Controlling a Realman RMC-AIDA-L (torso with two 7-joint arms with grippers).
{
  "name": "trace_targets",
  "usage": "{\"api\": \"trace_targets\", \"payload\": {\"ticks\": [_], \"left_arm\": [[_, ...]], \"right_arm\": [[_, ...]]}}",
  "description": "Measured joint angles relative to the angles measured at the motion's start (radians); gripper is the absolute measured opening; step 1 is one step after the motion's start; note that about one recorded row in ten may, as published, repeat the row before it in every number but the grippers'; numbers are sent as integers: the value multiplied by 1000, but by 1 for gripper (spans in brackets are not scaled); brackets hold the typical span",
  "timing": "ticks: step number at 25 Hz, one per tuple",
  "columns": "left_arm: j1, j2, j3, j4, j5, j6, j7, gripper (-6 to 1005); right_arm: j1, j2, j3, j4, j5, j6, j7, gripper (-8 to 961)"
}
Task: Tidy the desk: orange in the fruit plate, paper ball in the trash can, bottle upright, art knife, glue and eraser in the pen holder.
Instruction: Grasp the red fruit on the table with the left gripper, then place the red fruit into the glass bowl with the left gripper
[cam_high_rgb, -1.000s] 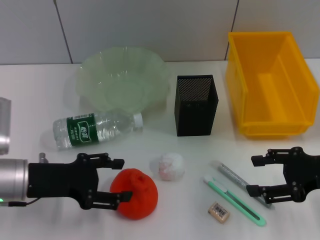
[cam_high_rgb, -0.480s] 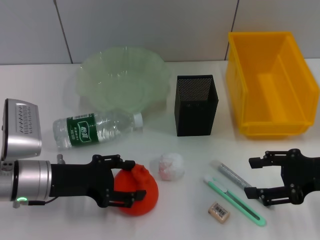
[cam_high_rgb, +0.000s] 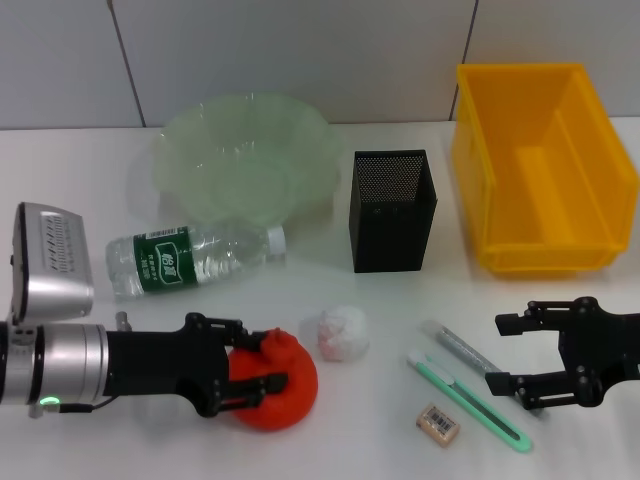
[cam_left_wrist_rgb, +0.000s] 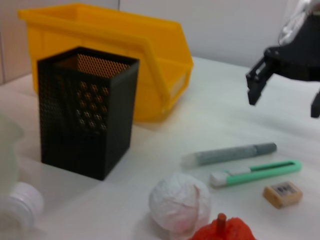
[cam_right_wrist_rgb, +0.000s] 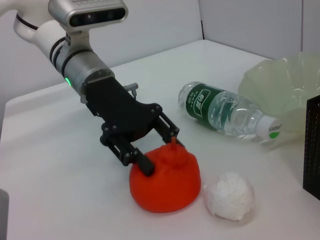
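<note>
Nothing put away yet, judging by how things lie. Orange (cam_high_rgb: 272, 388) on the desk near the front, well short of the green fruit plate (cam_high_rgb: 245, 155) at the back. Left gripper (cam_high_rgb: 258, 365) spread wide around the orange, one finger along its top, the other along its near side, both at or very near the skin; no lift and no firm squeeze to be seen, so best called still wide but already closing. Same picture from the right wrist view: fingers bracketing the orange (cam_right_wrist_rgb: 165, 177), fruit sitting flat on the desk.

Paper ball (cam_high_rgb: 340, 332) just beside the orange, not in the yellow trash can (cam_high_rgb: 540, 165) at the far right. Bottle (cam_high_rgb: 190, 258) lying on its side in front of the plate, cap pointing toward the black pen holder (cam_high_rgb: 392, 208). Glue (cam_high_rgb: 462, 347), art knife (cam_high_rgb: 468, 400) and eraser (cam_high_rgb: 437, 423) all loose on the desk at the front right, none in the holder.

Right gripper (cam_high_rgb: 510, 352) hovering open close to the glue and knife, holding nothing.

All six jobs left; the orange looks to be first.
</note>
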Motion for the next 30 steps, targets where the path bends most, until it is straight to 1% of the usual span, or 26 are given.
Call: {"api": "trace_targets", "payload": {"ticks": [1,6,12,15,18,20,23,25,27,30], "left_arm": [[2,0,17,-1,-1,-4,0,715],[8,1,23,-2,-20,-6,0,515],[32,8,27,16,-67,29,-7,272],[39,10,25,32,-67,58,-13,236],[54,11,15,73,-68,119,-16,201],[62,11,1,124,-73,187,-30,183],[65,11,-17,216,-134,292,-91,155],[61,11,-18,251,-178,309,-125,146],[54,11,-18,272,-221,298,-147,136],[36,11,-18,283,-294,219,-178,122]], "right_arm": [[0,0,0,0,1,1,0,782],[2,2,0,4,3,8,0,782],[3,2,2,8,10,10,0,781],[3,2,3,9,12,10,0,781],[2,1,4,9,12,9,0,781],[2,1,6,9,13,9,1,782],[1,1,8,10,13,9,2,782],[1,1,7,16,13,9,2,782],[1,1,2,20,13,10,2,782],[2,1,0,24,14,10,1,782]]}}
